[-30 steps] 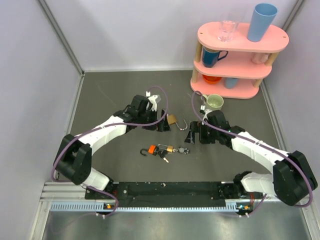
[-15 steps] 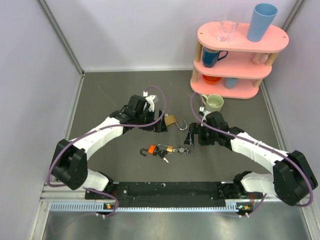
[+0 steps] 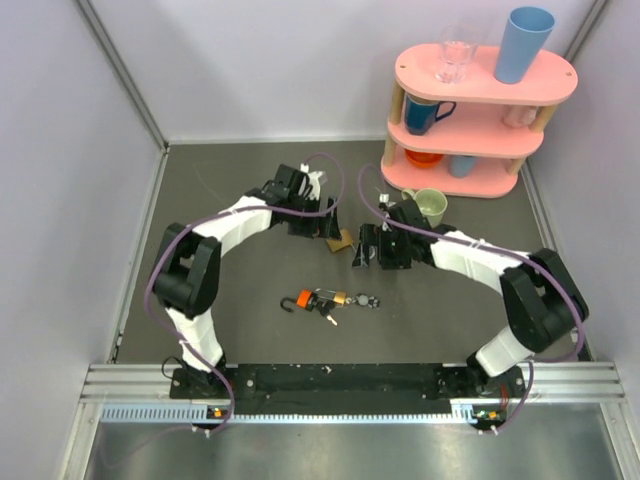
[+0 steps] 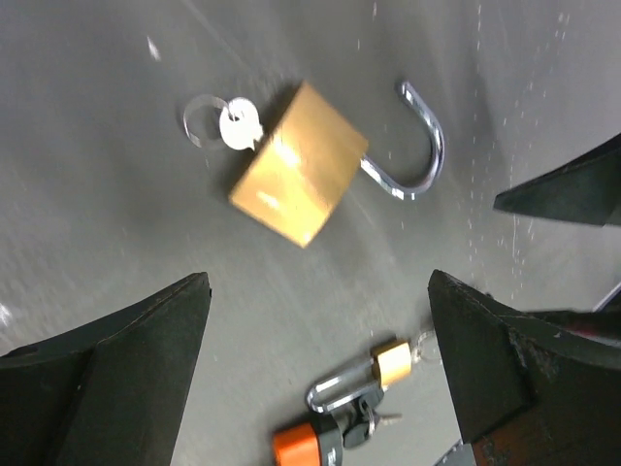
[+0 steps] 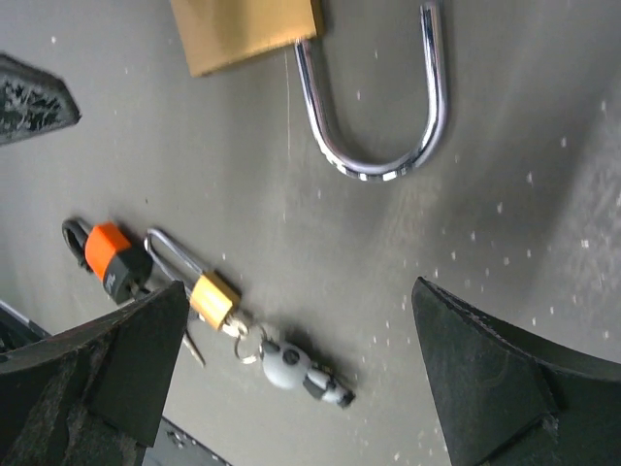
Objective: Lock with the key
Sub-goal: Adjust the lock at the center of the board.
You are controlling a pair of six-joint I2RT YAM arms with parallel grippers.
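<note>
Left gripper [image 4: 318, 282]: jaws wide, empty, hovering over the large brass padlock [image 4: 296, 165], whose silver shackle is swung out. Tiny thin silver key [image 5: 191, 348] lies untouched on the table beside the orange-and-black padlock [image 5: 107, 257]. Right gripper [image 5: 299, 291]: wide, empty. Looks like the approach stage. Next move calls for pinching the large brass padlock.
</note>
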